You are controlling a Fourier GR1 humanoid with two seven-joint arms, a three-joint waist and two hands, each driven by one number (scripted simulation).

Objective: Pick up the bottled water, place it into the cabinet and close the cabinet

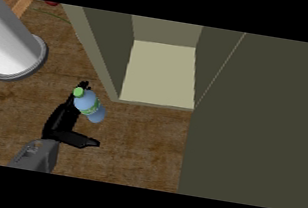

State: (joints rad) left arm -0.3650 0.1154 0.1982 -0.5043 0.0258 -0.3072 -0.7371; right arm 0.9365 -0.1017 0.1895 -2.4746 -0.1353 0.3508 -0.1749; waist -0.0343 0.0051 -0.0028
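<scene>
A: Left hand (64, 121) low-left in view, forearm coming up from bottom edge. Fingers run up along the bottle (92, 107), thumb sticks out to the right below it. Looks open around the bottle from its left side.

B: Bottle state?

A: Pale blue, green cap, green label band. Cap end points up-left, base down-right, so tilted. Can't tell if it's lifted off the counter (128, 142) or touching it. It covers part of the fingers.

B: Surroundings?

A: Wood-grain counter. Cabinet (109, 53) just up-right of bottle, olive-grey walls, open at the front, pale shelf (160, 74) showing inside. Bottle sits just outside the cabinet's near-left corner, close but not inside.

B: Door?

A: Big dark panel fills the right side of view, prob. the open cabinet door (266, 124); its left edge meets the shelf's right side. Not sure of hinge.

B: Anything in the way?

A: Cabinet's left wall stands between bottle and shelf opening. White cylinder (3, 36) w/ grey ring base upper-left, well apart from hand. Small red thing (51, 3) at top edge, too small to ID.

B: Right hand?

A: Not seen.
</scene>
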